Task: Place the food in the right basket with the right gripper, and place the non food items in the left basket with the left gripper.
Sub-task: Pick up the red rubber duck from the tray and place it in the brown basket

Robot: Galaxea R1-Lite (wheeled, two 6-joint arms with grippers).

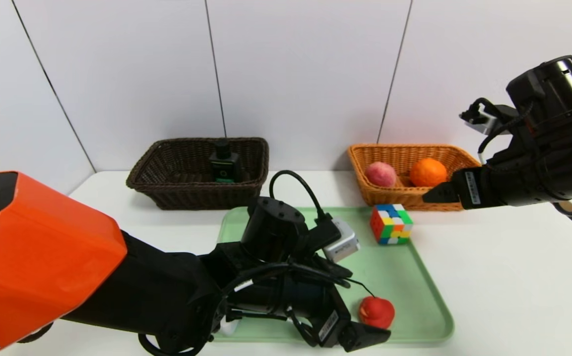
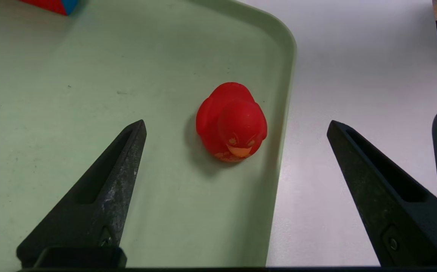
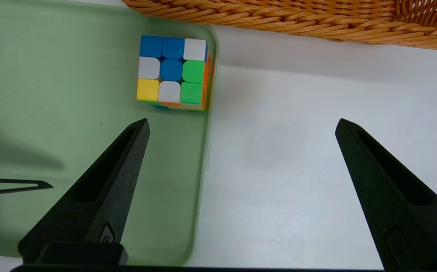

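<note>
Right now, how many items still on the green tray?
2 visible: the puzzle cube at the tray's far right corner, the red duck near its front right edge. The left arm may hide more.

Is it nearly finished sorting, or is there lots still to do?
Well along. Done: a peach and an orange lie in the right basket, and a dark bottle in the left basket. In hand: nothing yet; the open left gripper hovers by the red rubber duck. Left on the green tray: the duck and the Rubik's cube. The right gripper hangs open beside the tray.
</note>
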